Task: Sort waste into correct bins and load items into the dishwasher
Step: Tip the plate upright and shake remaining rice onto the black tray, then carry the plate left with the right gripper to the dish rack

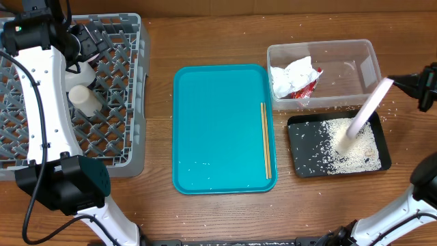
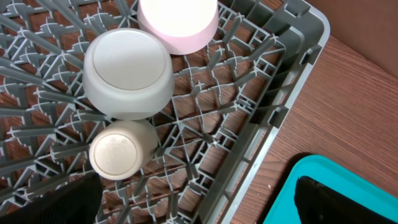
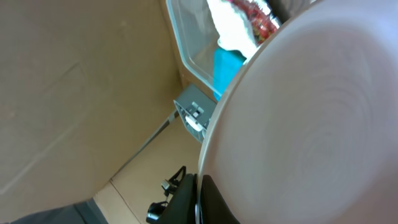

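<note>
My right gripper is shut on the rim of a white plate, holding it tilted on edge over the black tray. A pile of rice crumbs lies in that tray. In the right wrist view the plate fills the right half of the frame, and the gripper pinches its edge. The clear tub holds the napkin and the red wrapper. My left gripper hangs open over the grey dish rack. A cup, an upturned grey bowl and a white round dish sit in the rack.
A teal serving tray lies mid-table, with wooden chopsticks along its right side and a few crumbs near its front. Loose crumbs are scattered on the wood around the bins. The left arm stretches across the rack.
</note>
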Robot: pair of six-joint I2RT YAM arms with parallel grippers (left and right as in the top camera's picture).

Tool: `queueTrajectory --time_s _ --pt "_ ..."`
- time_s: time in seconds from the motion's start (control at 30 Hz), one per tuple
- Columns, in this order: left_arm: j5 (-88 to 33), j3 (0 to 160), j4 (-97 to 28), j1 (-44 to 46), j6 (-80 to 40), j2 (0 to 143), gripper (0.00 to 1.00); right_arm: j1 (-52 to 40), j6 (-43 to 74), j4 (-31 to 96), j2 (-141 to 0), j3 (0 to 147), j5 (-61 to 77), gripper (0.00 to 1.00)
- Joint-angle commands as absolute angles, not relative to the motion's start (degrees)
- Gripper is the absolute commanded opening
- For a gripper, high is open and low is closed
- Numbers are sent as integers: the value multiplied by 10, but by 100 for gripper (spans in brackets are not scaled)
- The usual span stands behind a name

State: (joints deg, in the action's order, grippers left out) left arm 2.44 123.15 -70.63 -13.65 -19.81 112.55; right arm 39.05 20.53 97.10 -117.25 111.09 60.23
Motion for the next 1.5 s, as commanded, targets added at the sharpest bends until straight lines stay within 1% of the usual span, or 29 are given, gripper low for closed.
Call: queueTrajectory --time_s 0.0,0.23,0.43,0.5,0.67,0.73,0.87,0.9,0.97,1.03,1.1,1.2,1.27,1.47 --pt "32 1235 -705 -138 -208 1128 100 393 201 971 -1141 1109 606 3" --pt "32 1235 -705 -138 -208 1128 100 385 202 971 -1129 1110 658 3" --pt "32 1235 -705 -138 -208 1128 100 375 202 970 -1079 1110 714 4" --pt "32 1235 -704 -138 -208 1128 100 351 205 935 -1051 1111 736 4" --pt "32 1235 -704 -138 -208 1128 100 256 259 760 -1023 1111 736 4" --pt "32 1235 -704 -138 -208 1128 100 208 278 688 -1023 1111 736 4" --pt "32 1235 -705 -138 -208 1128 100 83 329 496 -1028 1110 712 4" --pt "32 1235 -705 -138 -208 1128 100 44 343 432 -1029 1110 689 4" --pt "32 1235 -705 -138 -208 1128 100 -13 353 355 -1029 1110 643 4" --pt "32 1235 -705 -138 -208 1128 100 -81 354 282 -1030 1110 569 4" --pt "32 1235 -705 -138 -208 1128 100 -136 355 237 -1035 1110 500 4" --pt "32 1235 -705 -138 -208 1128 100 -198 362 185 -1051 1110 440 4" --pt "32 1235 -705 -138 -208 1128 100 -225 378 152 -1068 1110 427 4" --pt "32 1235 -705 -138 -208 1128 100 -256 485 25 -1152 1110 445 4"
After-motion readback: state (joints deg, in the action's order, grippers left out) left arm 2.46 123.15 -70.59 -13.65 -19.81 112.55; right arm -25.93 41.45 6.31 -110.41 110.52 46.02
